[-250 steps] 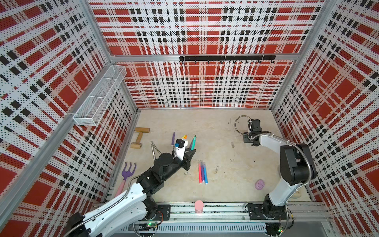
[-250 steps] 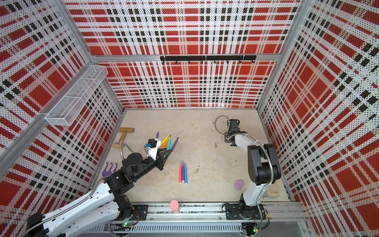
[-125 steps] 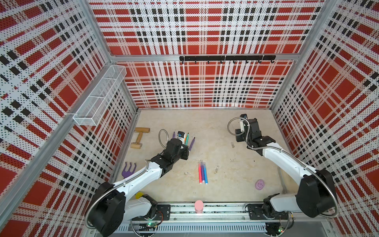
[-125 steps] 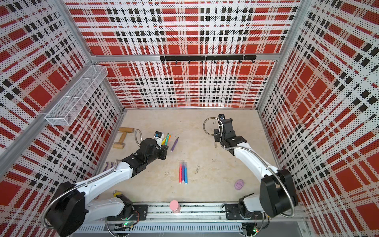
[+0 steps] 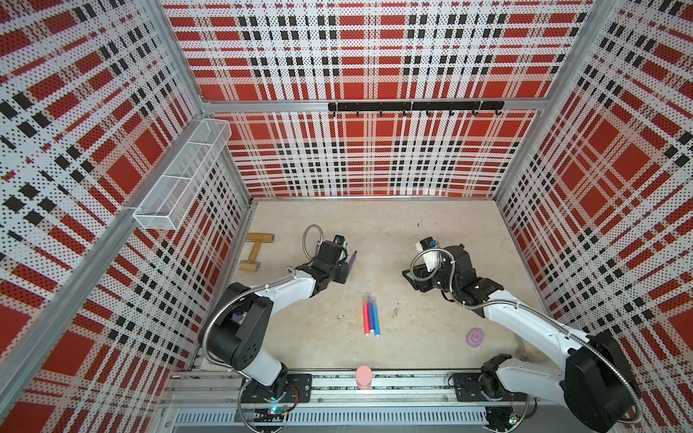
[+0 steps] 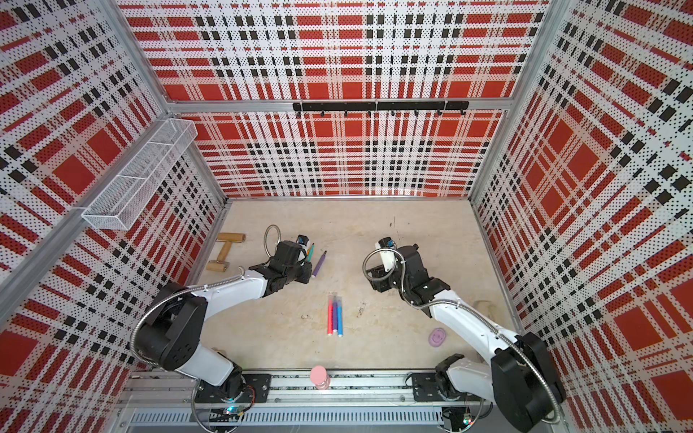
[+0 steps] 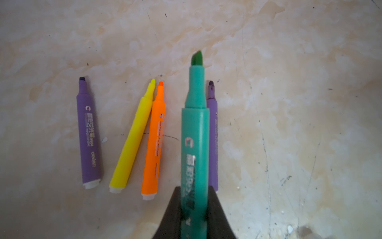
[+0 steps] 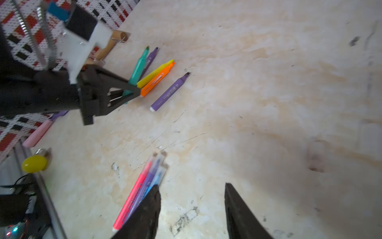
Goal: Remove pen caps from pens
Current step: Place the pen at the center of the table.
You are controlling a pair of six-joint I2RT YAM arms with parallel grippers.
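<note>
My left gripper is shut on a teal-green pen whose green tip is bare, held just above the table. Under it lie a purple pen, a yellow pen, an orange pen and a second purple pen, all uncapped. The right wrist view shows that left gripper over the same row. Three pens, pink-red, purple and blue, lie side by side mid-table with their pen caps on. My right gripper is open and empty beside them.
A wooden roller lies at the back left. A lilac smiley disc sits front right, and a pink cylinder stands on the front rail. A yellow bulb and a pink-handled fork lie near the left wall. A wire basket hangs on that wall.
My right gripper has swung from the back right corner towards the middle, and its jaws have widened. My left arm has stretched forward and lowered the teal-green pen over the uncapped row.
</note>
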